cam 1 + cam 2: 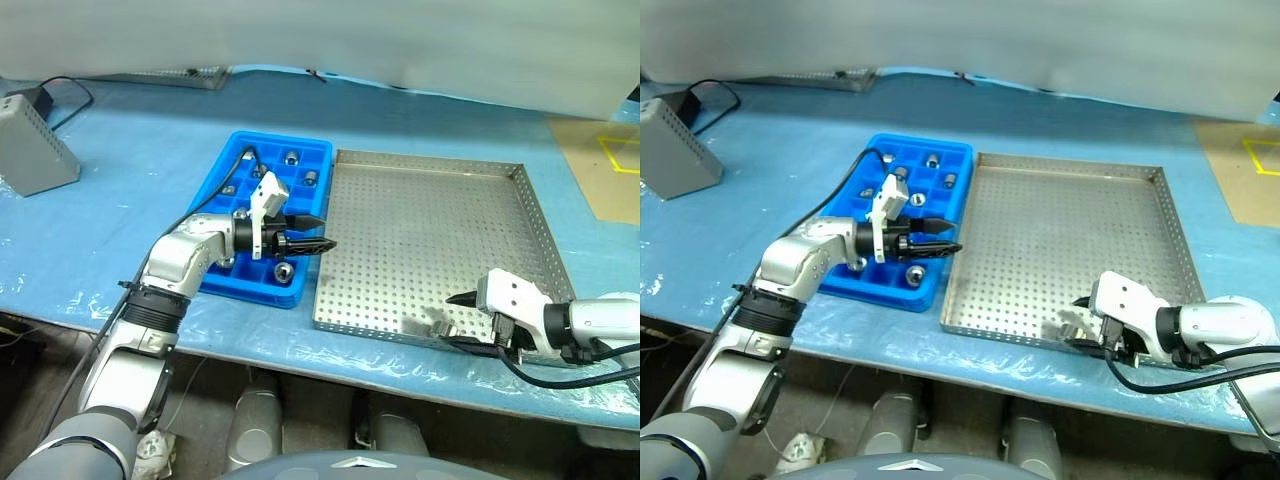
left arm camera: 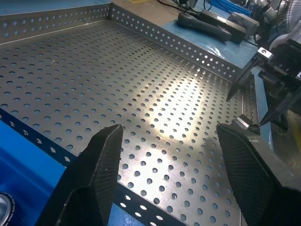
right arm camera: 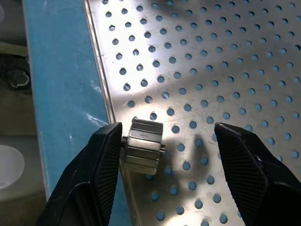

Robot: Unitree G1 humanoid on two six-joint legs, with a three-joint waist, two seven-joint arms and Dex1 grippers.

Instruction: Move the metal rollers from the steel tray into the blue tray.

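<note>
The left claw (image 1: 318,231) hangs over the edge where the blue tray (image 1: 222,178) meets the steel tray (image 1: 430,215). Its two black fingers stand apart and hold nothing. Several metal rollers (image 1: 291,157) sit in the squares of the blue tray. The right claw (image 3: 162,155) is low over the near rim of the steel tray. It is open too. A small ridged metal piece (image 3: 142,146) lies between its fingers, just beside one of them. Both trays rest on the blue worktop (image 1: 130,215).
</note>
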